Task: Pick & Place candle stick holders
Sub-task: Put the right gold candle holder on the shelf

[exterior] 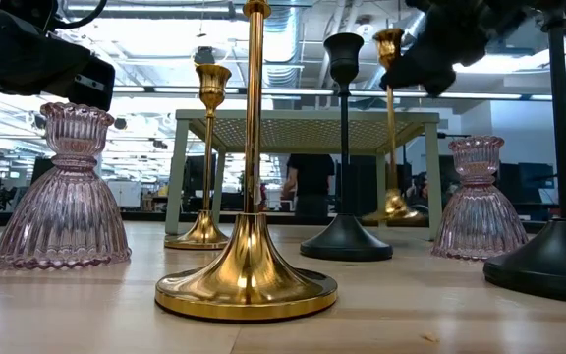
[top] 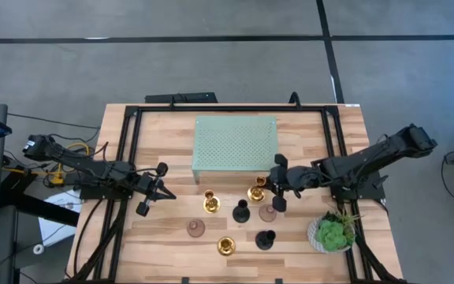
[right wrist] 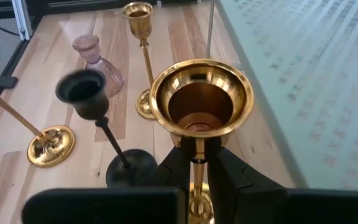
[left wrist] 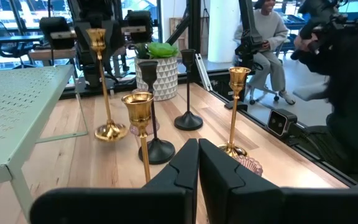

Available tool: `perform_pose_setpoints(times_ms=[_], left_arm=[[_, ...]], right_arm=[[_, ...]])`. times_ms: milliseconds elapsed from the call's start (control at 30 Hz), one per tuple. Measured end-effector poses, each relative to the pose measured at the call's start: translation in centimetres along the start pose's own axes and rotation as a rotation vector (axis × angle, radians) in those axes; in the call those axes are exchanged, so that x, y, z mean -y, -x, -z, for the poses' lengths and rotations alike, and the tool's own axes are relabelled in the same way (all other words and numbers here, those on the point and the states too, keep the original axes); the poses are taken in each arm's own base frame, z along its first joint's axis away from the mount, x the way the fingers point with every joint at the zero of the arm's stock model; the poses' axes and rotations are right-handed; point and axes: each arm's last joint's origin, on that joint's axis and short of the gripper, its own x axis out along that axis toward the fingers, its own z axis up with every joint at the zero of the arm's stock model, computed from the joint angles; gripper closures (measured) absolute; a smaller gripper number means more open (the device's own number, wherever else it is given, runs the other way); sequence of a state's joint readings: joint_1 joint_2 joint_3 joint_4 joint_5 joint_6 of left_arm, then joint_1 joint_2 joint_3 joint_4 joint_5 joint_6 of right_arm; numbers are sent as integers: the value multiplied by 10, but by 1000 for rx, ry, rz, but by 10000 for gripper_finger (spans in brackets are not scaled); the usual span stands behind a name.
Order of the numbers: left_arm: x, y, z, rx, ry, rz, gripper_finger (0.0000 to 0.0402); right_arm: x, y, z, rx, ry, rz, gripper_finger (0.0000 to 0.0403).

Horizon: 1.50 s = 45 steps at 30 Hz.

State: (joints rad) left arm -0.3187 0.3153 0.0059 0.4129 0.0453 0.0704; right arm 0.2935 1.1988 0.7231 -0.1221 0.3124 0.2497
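The right gripper [top: 277,187] has closed its fingers on the stem of a gold candle holder [right wrist: 201,102], just under the cup, as the right wrist view shows from close up. In the high view this gold holder [top: 257,192] stands just in front of the pale green perforated stand [top: 235,142], near its right front corner. In the low view its base [exterior: 393,207] seems to sit a little above the wood, though I cannot tell for certain.

The other holders are grouped on the wooden table [top: 172,237] in front of the stand. A second gold holder [top: 211,203] stands to the left of the held one. A black holder [top: 241,211] stands between them, slightly nearer the front edge. A pink glass holder [top: 268,212] sits just beside the black one, on its right. Farther forward are another pink holder [top: 195,229] on the left, a third gold holder [top: 226,246] in the middle, and a second black holder [top: 266,240] to its right. All of them stand upright and apart from one another.

The left gripper [top: 152,193] hovers over the left part of the table, well apart from the holders, with its fingers pressed together and nothing in them. A green plant in a white pot [top: 332,234] stands near the front right corner
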Motion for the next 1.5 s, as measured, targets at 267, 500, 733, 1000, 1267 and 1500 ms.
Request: perform_pose_setpoints(times_ms=[267, 500, 733, 1000, 1267, 1500], left_arm=[[0, 0, 0, 0, 0, 0, 389], [0, 0, 0, 0, 0, 0, 389], [0, 0, 0, 0, 0, 0, 389], [0, 0, 0, 0, 0, 0, 389], [0, 0, 0, 0, 0, 0, 389], [0, 0, 0, 0, 0, 0, 389]], right_arm=[[-4, 10, -27, 31, 9, -29, 383], [-8, 22, -52, 50, -4, -76, 383], [-8, 39, -74, 17, 3, -71, 383], [-7, 64, -102, 7, 4, -86, 383], [-2, 89, -123, 3, 10, -55, 383], [31, 90, -135, 16, 24, 106, 383]])
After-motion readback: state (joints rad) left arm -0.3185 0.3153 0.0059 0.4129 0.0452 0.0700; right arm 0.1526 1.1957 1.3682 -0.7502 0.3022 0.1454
